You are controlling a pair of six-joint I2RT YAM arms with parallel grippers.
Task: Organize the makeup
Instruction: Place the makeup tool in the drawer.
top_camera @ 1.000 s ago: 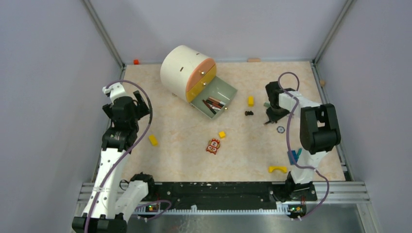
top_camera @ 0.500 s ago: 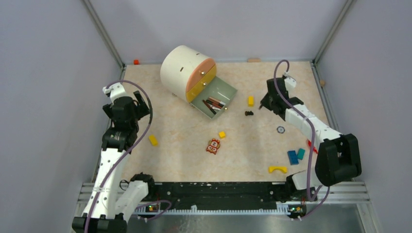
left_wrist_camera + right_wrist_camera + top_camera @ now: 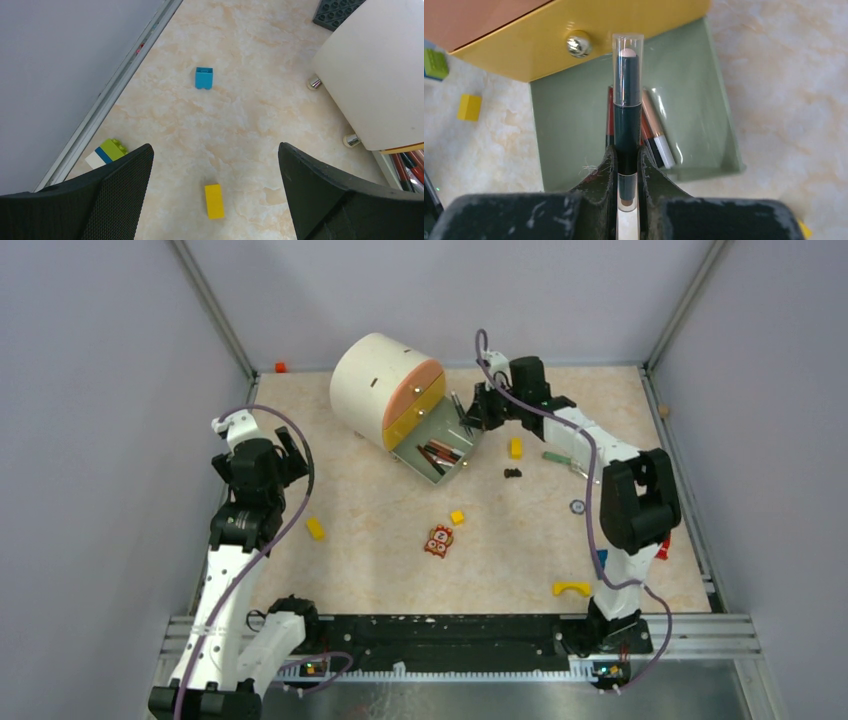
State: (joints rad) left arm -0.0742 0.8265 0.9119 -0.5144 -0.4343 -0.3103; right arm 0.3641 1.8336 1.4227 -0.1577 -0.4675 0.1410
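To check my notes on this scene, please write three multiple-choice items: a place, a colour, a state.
1. Where is the dark stick that the right hand holds? A) flat on the table B) above the open drawer C) inside the yellow drawer
2. What colour is the open drawer? A) peach B) yellow C) green
3. How is the left hand? A) open, empty B) shut on a block C) shut on a brush
Key: 1 B, the stick hangs over the drawer's floor; 2 C, that floor is green; 3 A, its fingers stand wide apart.
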